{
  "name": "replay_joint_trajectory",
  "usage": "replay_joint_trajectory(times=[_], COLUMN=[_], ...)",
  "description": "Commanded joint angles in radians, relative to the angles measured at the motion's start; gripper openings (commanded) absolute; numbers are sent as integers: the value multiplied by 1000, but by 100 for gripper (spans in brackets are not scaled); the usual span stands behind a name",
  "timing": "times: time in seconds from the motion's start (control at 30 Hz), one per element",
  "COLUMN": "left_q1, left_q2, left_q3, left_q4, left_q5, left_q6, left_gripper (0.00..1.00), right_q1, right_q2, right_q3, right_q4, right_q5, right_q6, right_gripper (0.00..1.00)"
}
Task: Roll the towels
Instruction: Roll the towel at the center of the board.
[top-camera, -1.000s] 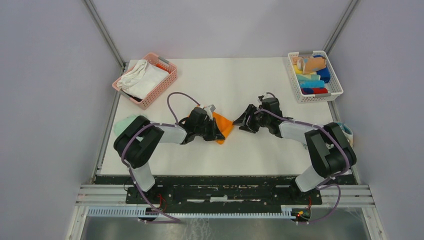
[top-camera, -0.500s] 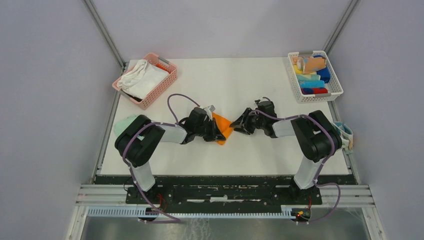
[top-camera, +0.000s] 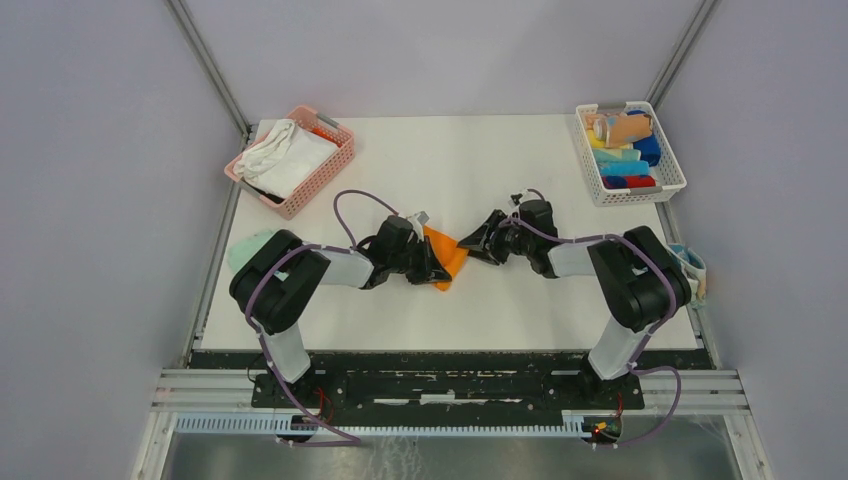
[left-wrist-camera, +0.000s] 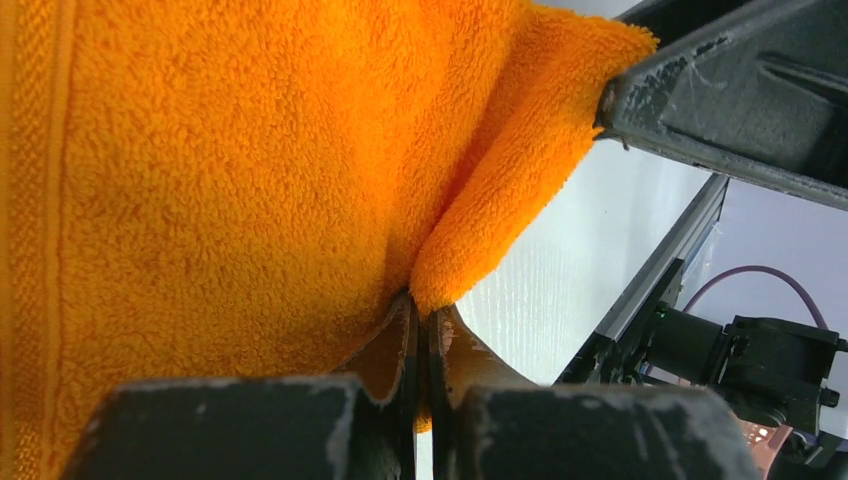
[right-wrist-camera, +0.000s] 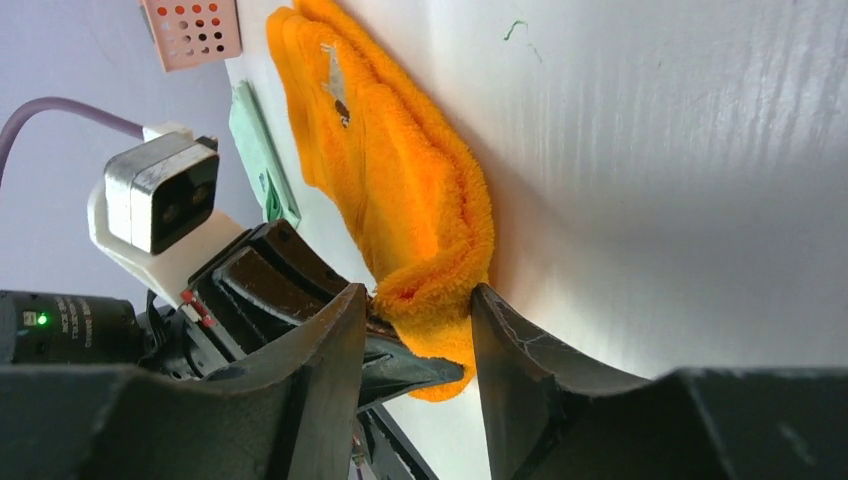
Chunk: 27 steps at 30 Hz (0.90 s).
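Observation:
A folded orange towel (top-camera: 445, 254) lies mid-table between my two grippers. My left gripper (top-camera: 432, 268) is shut on the towel's near edge; in the left wrist view (left-wrist-camera: 422, 312) the jaws are pressed together with orange towel (left-wrist-camera: 230, 180) pinched between them. My right gripper (top-camera: 470, 243) is open at the towel's right corner; in the right wrist view (right-wrist-camera: 418, 300) its two fingers straddle the thick folded end of the towel (right-wrist-camera: 420, 215) without closing on it. The left gripper's fingers (right-wrist-camera: 290, 290) show behind the towel.
A pink basket (top-camera: 292, 160) with white cloths stands at the back left. A white basket (top-camera: 629, 153) of rolled colourful towels stands at the back right. A pale green towel (top-camera: 248, 247) lies at the table's left edge, another cloth (top-camera: 690, 266) at the right edge.
My right gripper has shifted only slightly left, and its open fingers reach around the towel's right end. My left gripper has stayed shut on the towel.

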Motion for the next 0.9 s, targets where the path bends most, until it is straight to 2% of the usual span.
replay_joint_trajectory(times=[0.0,0.33,0.73,0.87], left_q1=[3,6,7,7], left_q2=[28,22,30,27], left_q3=[-35,-44,-43,-41], left_q4=[-70,-63,-60,-75], left_q5=[-17,-17,-7,-7], left_q6=[-33,-43,-47,-38], left_gripper=[3,3,3,3], right_q1=[-5,-17,-14,-11], right_q2=[-41,2,124,124], right_q3=[-53,-148,-95,-60], right_q4=[110,379,350,254], right_q5=[-23,-28,-50,-27], right_q6=[-10,65,56,21], right_gripper=[51,51,43,43])
